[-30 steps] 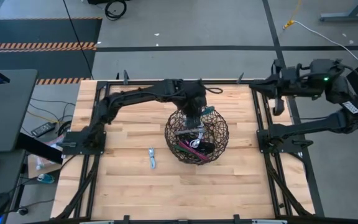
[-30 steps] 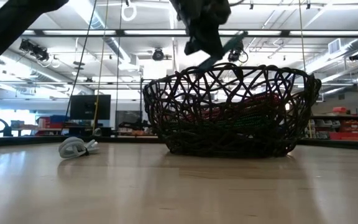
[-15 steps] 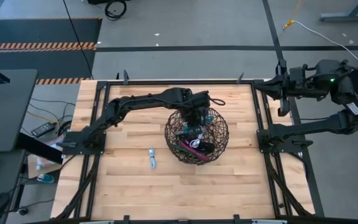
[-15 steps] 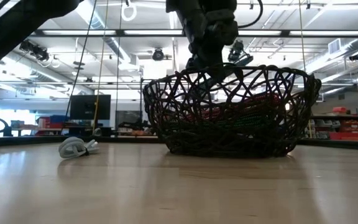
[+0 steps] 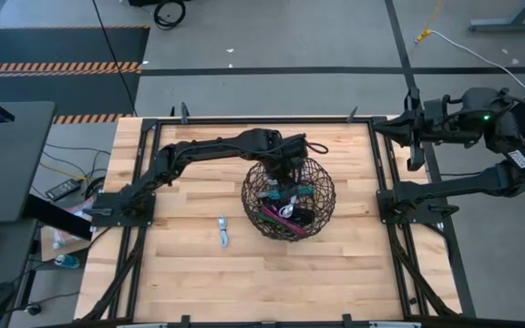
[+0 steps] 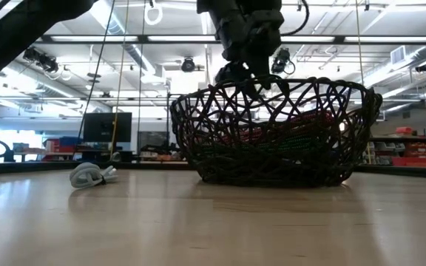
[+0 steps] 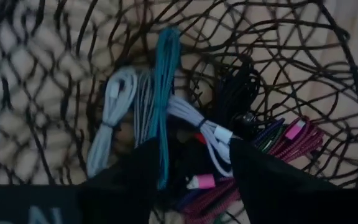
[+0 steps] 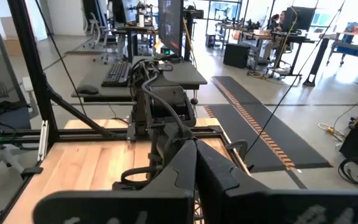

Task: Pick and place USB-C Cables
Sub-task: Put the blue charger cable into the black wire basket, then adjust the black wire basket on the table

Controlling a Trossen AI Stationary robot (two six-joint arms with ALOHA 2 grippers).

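Pale butcher-block planks form the table (image 5: 190, 273), and near its middle stands a dark round wire-mesh basket (image 5: 289, 200) holding most of the USB-C Cables (image 7: 185, 124): a teal bundle (image 7: 165, 93) lies on top, beside a pale grey one (image 7: 114, 118), with a black coil (image 7: 241, 93) and maroon and purple bundles (image 7: 291, 140) toward the near wall of the mesh. One more grey cable bundle (image 5: 223, 231) lies alone on the bare wood, near the basket on the left arm's side, and shows in the low view as a small pale loop (image 6: 89, 174). The left gripper (image 5: 289, 175) hangs just above the basket's rim over the pile, its two fingers (image 7: 272, 180) spread wide apart with nothing between them; the teal bundle sits free below. The right gripper (image 8: 196, 163) waits well away at the table's far right corner, raised off the surface, fingers pressed together and empty. Beyond the table lie a grey floor with hazard striping and desks with monitors.
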